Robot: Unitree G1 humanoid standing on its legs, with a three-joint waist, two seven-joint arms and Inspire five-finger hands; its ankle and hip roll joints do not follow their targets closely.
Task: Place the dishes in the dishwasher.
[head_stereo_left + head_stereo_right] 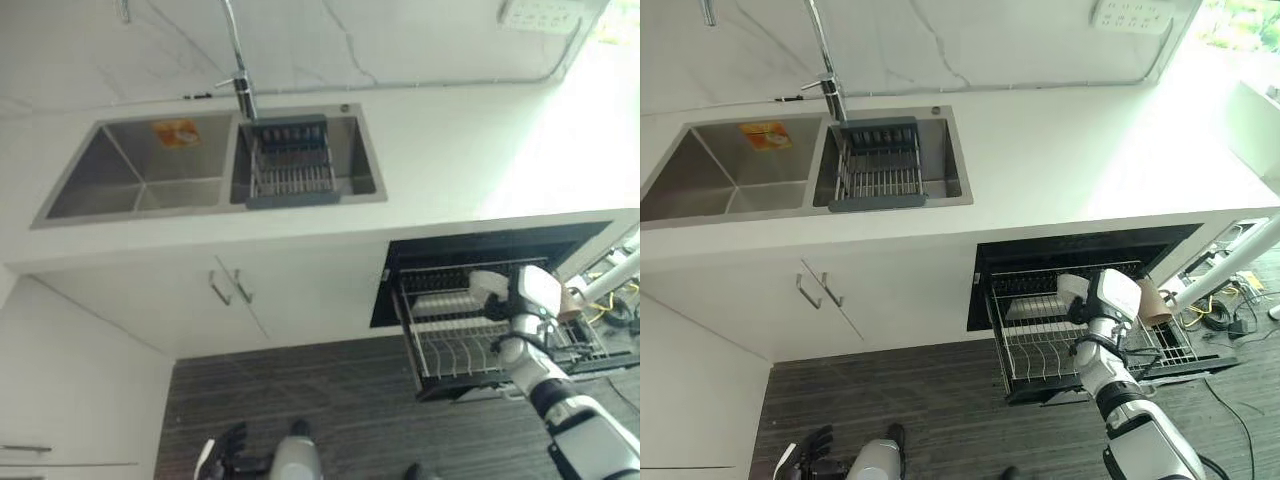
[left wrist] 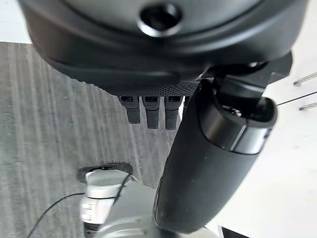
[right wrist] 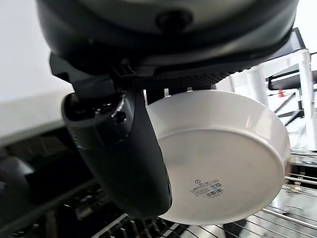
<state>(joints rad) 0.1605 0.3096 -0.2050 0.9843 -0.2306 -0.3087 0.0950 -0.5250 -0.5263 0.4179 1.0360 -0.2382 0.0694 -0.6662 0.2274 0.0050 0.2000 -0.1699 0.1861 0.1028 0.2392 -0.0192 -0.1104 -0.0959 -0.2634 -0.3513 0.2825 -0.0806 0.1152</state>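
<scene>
Currently right hand (image 3: 124, 163) is gripping a white plate (image 3: 223, 158), thumb clamped on it, hovering over the rack (image 1: 1040, 345) at lower right. Next: slotting it between tines. Left hand (image 2: 148, 111) is hanging relaxed, empty.

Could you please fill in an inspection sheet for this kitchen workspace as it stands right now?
Surface: white countertop with a double sink.
Job's things: white dish held in the right hand over the pulled-out dishwasher rack.
Clutter: dark drainer rack in one sink basin; orange sticker in the other.
Hands: right hand shut on the dish; left hand low, above the floor, holding nothing.
Cables: loose cables on the floor beside the dishwasher.
Surroundings: tap, cupboard doors, wall socket strip.
</scene>
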